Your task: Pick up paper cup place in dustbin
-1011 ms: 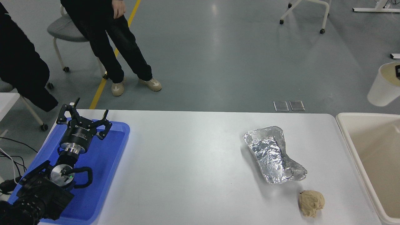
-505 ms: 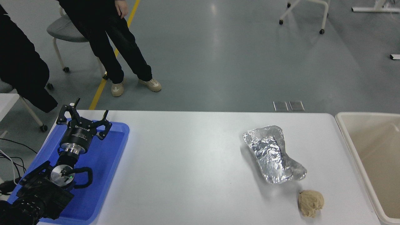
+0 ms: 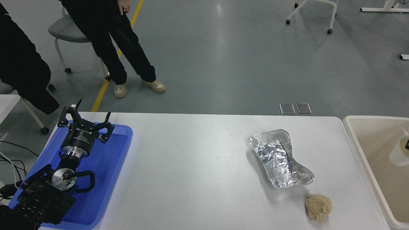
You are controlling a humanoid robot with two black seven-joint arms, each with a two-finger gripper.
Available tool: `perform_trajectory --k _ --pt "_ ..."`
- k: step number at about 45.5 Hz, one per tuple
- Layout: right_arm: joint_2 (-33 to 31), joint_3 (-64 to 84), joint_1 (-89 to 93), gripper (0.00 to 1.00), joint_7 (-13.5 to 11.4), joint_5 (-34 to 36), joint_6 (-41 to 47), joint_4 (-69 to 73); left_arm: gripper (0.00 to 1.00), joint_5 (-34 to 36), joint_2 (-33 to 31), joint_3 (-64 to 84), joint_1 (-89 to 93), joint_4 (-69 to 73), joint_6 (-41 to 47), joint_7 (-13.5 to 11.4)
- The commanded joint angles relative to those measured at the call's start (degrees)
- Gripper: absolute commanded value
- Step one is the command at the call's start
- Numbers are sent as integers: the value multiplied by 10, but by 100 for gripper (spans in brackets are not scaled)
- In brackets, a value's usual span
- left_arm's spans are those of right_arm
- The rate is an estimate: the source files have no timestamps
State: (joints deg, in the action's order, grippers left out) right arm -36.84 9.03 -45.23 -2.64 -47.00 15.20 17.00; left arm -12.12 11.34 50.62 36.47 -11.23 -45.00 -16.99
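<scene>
Off at three o'clock, past the end of the bench, the paper cup shows inside the outline of the dustbin, against its pale interior and close to the picture's edge. It is plain cream-white, tapered and tilted, and it looks soft and blurred. I can make out no print or logo on it. Whether it rests on the bin's floor or hangs above it, I cannot tell. A small dark sliver of the right gripper touches the cup's upper rim right at the edge. So little of it shows that I cannot tell how its jaws stand.

The dustbin is a beige tub with a thick, rounded rim and bears no label that I can see. On the bench toward nine o'clock from the bin lies a crinkled sheet of silver foil. A crumpled tan paper ball sits near it, at about five o'clock from the foil and apart from it.

Far across at nine o'clock, the left gripper is parked over the blue tray, jaws spread apart and holding nothing. White lettering runs across its black body, too small to read. Beyond the bench at eleven o'clock, a person in dark clothes stands beside a grey chair.
</scene>
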Motion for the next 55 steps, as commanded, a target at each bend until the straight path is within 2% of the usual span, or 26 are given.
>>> perform_trajectory --k 1,3,5,6,8,25,33,37,44,50,55 --pt "28 -36 43 0 1 5 -30 -17 100 0 0 0 0 1 0 -1" --pt "29 -37 44 0 1 6 -37 -18 100 0 0 0 0 1 0 -1" --pt "33 -39 44 16 0 6 -42 -21 100 0 0 0 0 1 0 0" --pt "34 -41 44 33 1 7 -41 -23 100 0 0 0 0 1 0 0" --pt "35 -45 46 100 1 10 -45 -25 100 0 0 0 0 1 0 0" --pt "37 -37 37 100 1 29 -29 -24 100 0 0 0 0 -1 0 0" --pt "32 3 -27 100 2 28 1 -3 100 0 0 0 1 1 0 0" --pt "10 75 -91 100 6 28 7 44 100 0 0 0 1 1 0 0" --pt "-50 238 -251 100 6 25 13 209 100 0 0 0 1 -1 0 0" --pt "-50 380 -397 100 6 26 54 311 100 0 0 0 1 1 0 0" --pt "-46 419 -480 100 6 26 115 379 100 0 0 0 1 1 0 0"
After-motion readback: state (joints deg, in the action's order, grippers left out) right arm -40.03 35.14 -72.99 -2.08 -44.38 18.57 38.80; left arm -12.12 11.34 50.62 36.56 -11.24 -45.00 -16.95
